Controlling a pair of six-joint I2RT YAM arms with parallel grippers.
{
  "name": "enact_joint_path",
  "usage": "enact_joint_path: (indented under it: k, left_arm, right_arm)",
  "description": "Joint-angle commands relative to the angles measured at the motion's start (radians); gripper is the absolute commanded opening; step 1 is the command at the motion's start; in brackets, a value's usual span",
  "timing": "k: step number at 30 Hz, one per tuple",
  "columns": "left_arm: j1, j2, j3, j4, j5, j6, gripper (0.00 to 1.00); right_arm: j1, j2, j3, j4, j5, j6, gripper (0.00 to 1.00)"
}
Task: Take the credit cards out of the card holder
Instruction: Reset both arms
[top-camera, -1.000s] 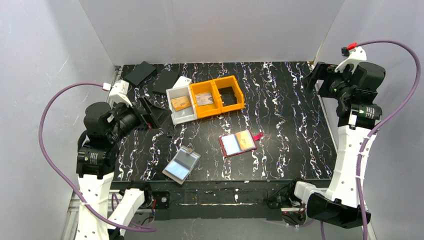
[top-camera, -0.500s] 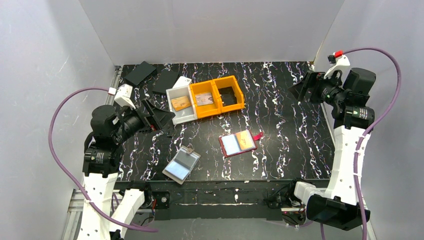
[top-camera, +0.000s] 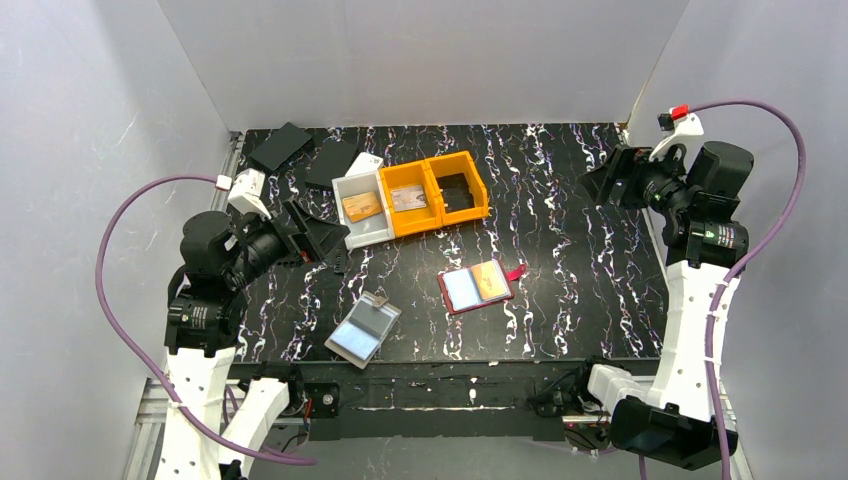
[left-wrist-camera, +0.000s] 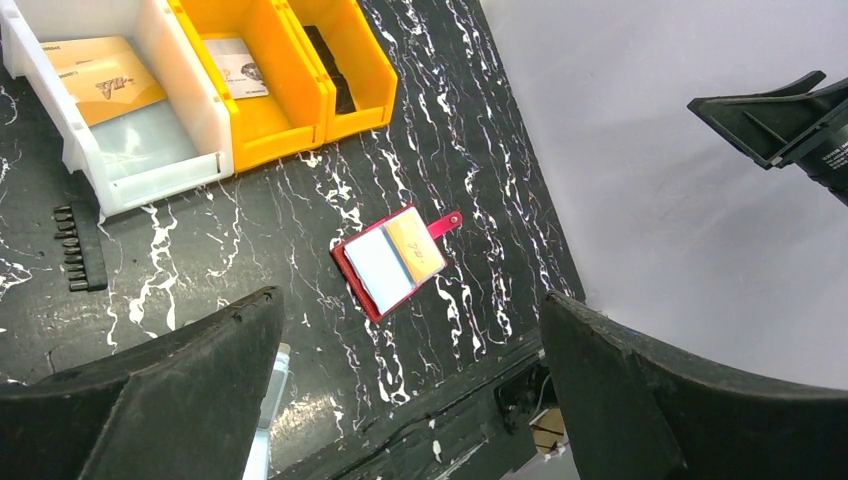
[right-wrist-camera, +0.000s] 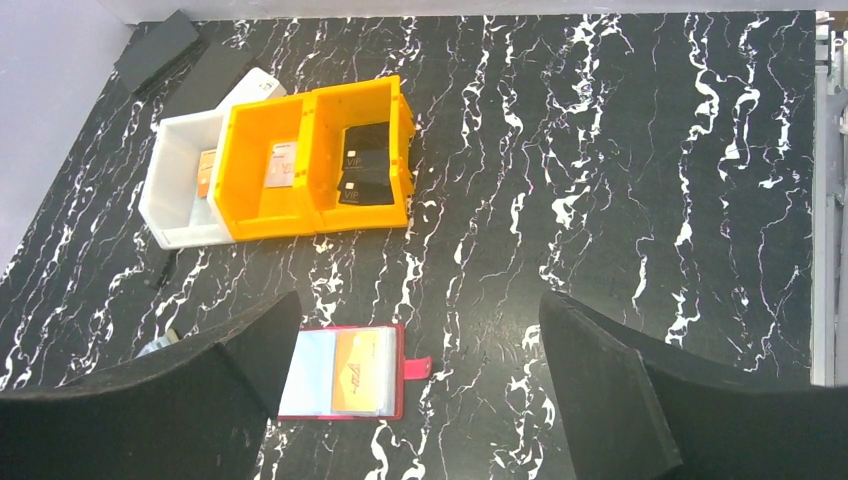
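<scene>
The red card holder (top-camera: 477, 287) lies open near the middle of the bench (top-camera: 580, 260). A pale blue card (top-camera: 462, 289) and an orange card (top-camera: 489, 280) show in its sleeves. The left end effector (top-camera: 322, 240) hangs released over the bench's left side, just beside the white bin (top-camera: 365, 235), grasping nothing. The right end effector (top-camera: 605, 180) is likewise released and empty, over the far right edge. Two orange bins (top-camera: 413, 226) adjoin the white one. A grey wallet (top-camera: 363, 328) lies near the front edge.
</scene>
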Motion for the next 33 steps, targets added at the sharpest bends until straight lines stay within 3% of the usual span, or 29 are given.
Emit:
enact_joint_path:
  k: [1, 33]
  left_arm:
    - [0.006, -0.005, 0.013, -0.011, -0.01, 0.03, 0.98]
    - [0.005, -0.002, 0.034, -0.044, -0.027, 0.077, 0.98]
  right_arm:
    - [-0.001, -0.019, -0.011, 0.05, 0.011, 0.005, 0.98]
    - [-0.001, -0.019, -0.007, 0.043, -0.002, 0.011, 0.98]
